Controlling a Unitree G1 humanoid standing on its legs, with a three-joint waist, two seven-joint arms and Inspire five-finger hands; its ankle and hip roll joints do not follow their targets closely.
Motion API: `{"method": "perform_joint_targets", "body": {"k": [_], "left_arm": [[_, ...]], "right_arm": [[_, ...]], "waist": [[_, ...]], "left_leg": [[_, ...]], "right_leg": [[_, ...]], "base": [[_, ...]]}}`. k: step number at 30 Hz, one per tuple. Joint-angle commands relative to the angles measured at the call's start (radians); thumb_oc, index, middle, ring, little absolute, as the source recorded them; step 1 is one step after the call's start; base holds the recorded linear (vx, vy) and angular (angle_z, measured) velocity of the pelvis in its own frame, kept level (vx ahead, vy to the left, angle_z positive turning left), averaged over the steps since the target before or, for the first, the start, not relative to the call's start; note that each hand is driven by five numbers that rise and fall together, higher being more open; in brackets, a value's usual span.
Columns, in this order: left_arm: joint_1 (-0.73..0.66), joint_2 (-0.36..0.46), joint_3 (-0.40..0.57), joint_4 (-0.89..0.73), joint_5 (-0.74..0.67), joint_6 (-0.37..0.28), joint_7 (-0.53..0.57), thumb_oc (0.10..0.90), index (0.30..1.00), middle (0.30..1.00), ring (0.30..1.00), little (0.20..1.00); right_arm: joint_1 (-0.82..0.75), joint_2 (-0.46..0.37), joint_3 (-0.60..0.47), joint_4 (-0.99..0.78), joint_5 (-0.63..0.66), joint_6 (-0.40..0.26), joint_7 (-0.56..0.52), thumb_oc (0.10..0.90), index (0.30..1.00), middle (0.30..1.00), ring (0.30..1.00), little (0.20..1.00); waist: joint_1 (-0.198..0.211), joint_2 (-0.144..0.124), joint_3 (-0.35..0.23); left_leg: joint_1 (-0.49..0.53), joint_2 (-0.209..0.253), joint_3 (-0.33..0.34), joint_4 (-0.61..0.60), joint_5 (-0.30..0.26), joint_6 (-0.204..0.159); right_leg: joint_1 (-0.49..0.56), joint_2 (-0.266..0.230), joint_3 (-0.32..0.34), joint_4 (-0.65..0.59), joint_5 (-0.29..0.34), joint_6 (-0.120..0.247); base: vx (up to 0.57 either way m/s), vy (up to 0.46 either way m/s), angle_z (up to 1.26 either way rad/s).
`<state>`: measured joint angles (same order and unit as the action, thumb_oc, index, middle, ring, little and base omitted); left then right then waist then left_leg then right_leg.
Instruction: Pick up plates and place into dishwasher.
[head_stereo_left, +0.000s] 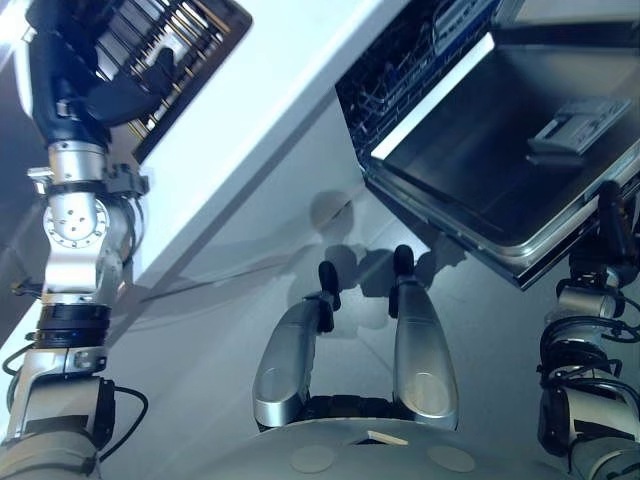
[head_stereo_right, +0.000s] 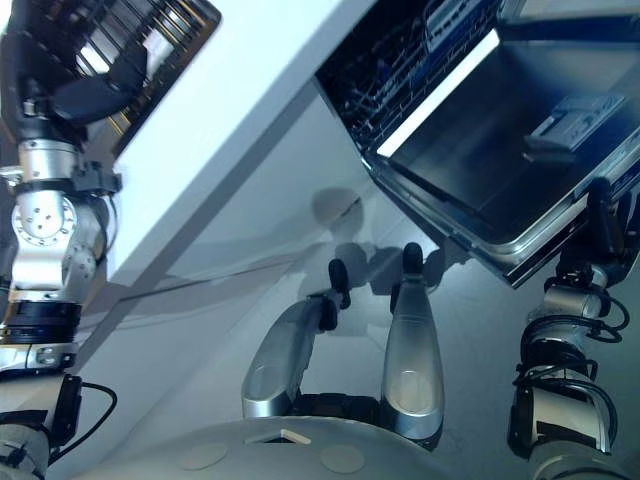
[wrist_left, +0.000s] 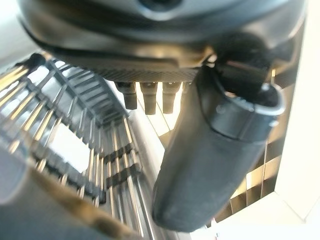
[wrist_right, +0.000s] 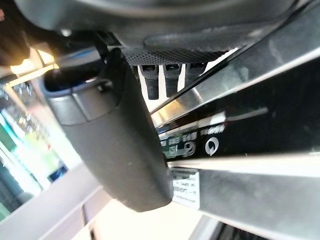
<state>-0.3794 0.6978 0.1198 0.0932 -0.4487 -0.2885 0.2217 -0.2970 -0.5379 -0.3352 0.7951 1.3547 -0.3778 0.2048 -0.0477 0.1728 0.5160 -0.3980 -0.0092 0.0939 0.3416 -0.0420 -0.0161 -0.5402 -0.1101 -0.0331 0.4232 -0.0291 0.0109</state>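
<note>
The open dishwasher (head_stereo_left: 470, 130) was seen at the upper right, its steel door (head_stereo_left: 500, 170) lowered flat and part of a wire rack (head_stereo_right: 385, 70) visible in the dark tub behind it; the white counter (head_stereo_left: 270, 110) ran diagonally across the middle, and a wire dish rack (head_stereo_left: 185, 40) lay at its far end, upper left. No plate could be made out: the dish rack's wires looked bare where visible, though much of it was cut off by the frame and covered by the left hand (head_stereo_left: 125, 95). A plate would be judged stiff, smooth, slippery and breakable, best pinched at the rim with the thumb on one face and the fingers on the other. The left hand's fingers (wrist_left: 150, 97) were extended over the rack wires, holding nothing. The right hand (head_stereo_left: 612, 215) was seen just under the door's front edge, its fingers (wrist_right: 170, 75) straight against the control strip, gripping nothing.
</note>
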Motion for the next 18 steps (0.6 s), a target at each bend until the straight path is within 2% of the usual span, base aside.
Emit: {"method": "perform_joint_targets", "body": {"k": [1,5,10,13,18], "left_arm": [[-0.027,-0.157,-0.083,-0.043,0.026,-0.076,0.053,0.8,0.9,0.9,0.9,0.9],[-0.035,-0.145,-0.085,-0.052,0.028,-0.074,0.057,0.8,0.9,0.9,0.9,0.9],[-0.034,-0.123,-0.092,-0.052,0.029,-0.075,0.048,0.8,0.9,0.9,0.9,0.9],[-0.026,-0.113,-0.094,-0.052,0.032,-0.083,0.046,0.8,0.9,0.9,0.9,0.9],[-0.023,-0.106,-0.094,-0.032,0.044,-0.097,0.042,0.8,0.9,0.9,0.9,0.9]], "right_arm": [[-0.12,-0.031,0.175,-0.102,-0.052,0.104,0.225,0.8,0.9,0.9,0.9,0.9],[-0.157,-0.048,0.228,-0.136,-0.085,0.175,0.286,0.8,0.9,0.9,0.9,0.9],[-0.193,-0.039,0.309,-0.302,-0.068,0.31,0.394,0.8,0.9,0.9,0.9,0.9],[-0.212,-0.023,0.346,-0.409,-0.054,0.335,0.442,0.8,0.9,0.9,0.9,0.9],[-0.301,0.044,0.393,-0.63,-0.066,0.352,0.462,0.8,0.9,0.9,0.9,0.9]], "waist": [[-0.011,-0.014,0.004],[0.008,-0.024,0.004],[0.03,-0.05,0.004],[0.042,-0.065,0.004],[0.062,-0.092,0.004]], "left_leg": [[-0.116,-0.026,-0.022,0.103,0.076,-0.012],[-0.147,-0.033,-0.026,0.09,0.077,-0.011],[-0.16,-0.038,-0.041,0.084,0.068,-0.007],[-0.158,-0.04,-0.046,0.08,0.06,-0.004],[-0.146,-0.042,-0.054,0.073,0.041,0.004]], "right_leg": [[0.015,0.051,-0.036,0.062,-0.067,-0.048],[-0.029,0.049,-0.038,0.078,-0.067,-0.042],[-0.039,0.046,-0.051,0.076,-0.055,-0.031],[-0.031,0.045,-0.059,0.064,-0.046,-0.025],[-0.007,0.046,-0.067,0.043,-0.032,-0.015]], "base": [[-0.01,0.042,-0.3],[-0.02,0.006,0.03],[-0.01,-0.01,-0.1],[-0.01,-0.009,0.0],[-0.01,0.007,-0.21]]}}
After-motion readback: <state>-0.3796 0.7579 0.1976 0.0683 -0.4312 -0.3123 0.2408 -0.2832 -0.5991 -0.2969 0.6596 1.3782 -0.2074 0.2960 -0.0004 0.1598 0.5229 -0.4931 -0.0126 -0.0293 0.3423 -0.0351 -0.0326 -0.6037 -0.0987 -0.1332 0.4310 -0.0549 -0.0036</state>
